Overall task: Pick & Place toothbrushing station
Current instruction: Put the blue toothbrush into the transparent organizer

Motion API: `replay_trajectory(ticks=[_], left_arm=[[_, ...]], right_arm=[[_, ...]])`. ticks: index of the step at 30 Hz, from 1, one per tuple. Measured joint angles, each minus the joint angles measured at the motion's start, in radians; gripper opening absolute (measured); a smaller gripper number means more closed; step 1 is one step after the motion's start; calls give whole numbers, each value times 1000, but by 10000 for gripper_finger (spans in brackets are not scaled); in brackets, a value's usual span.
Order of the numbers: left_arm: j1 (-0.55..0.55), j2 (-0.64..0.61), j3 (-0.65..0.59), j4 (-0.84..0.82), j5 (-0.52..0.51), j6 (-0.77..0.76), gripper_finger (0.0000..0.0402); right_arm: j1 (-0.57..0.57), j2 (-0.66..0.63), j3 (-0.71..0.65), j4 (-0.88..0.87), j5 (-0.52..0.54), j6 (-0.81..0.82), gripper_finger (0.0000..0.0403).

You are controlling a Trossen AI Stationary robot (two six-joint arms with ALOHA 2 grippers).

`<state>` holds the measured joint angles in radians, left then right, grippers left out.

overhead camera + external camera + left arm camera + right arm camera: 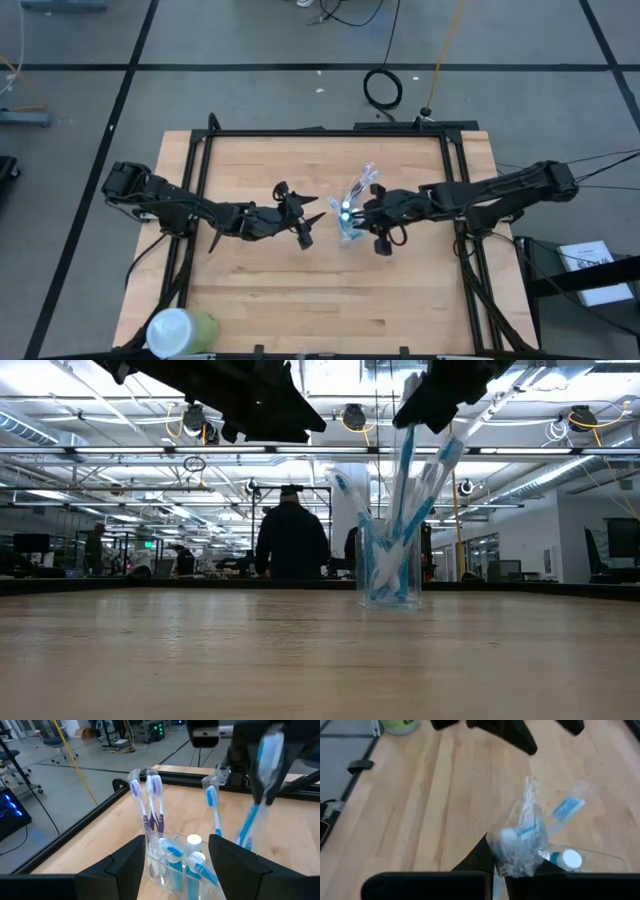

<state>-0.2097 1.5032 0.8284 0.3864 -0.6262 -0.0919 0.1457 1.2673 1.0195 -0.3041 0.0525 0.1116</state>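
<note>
A small clear cup stands upright near the table's middle. In it are blue-and-white toothbrushes, purple-bristled brushes and white-capped tubes. My left gripper hovers open just left of the cup, and the cup shows ahead between its fingers, untouched. My right gripper hangs over the cup from the right. It is shut on a blue toothbrush in a clear wrapper. My right gripper pinches the wrapped toothbrush by its upper end between its two fingers, coming from the table's right and slanting down. The brush hangs nearly upright below the fingers. In the low view its lower end reaches down into the cup.
A large pale-green cylinder stands at the table's near left corner. A black frame runs along the far edge and both sides. Bare wood lies open in front of the cup. People stand in the room beyond the table.
</note>
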Motion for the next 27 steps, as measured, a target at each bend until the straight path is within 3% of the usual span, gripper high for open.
replay_trajectory(ticks=[17,27], left_arm=[[-1,0,0,-2,0,-7,225],[-1,0,0,-18,0,-23,225]], right_arm=[[-1,183,2,43,-4,63,14],[-1,153,-2,34,-4,58,36]])
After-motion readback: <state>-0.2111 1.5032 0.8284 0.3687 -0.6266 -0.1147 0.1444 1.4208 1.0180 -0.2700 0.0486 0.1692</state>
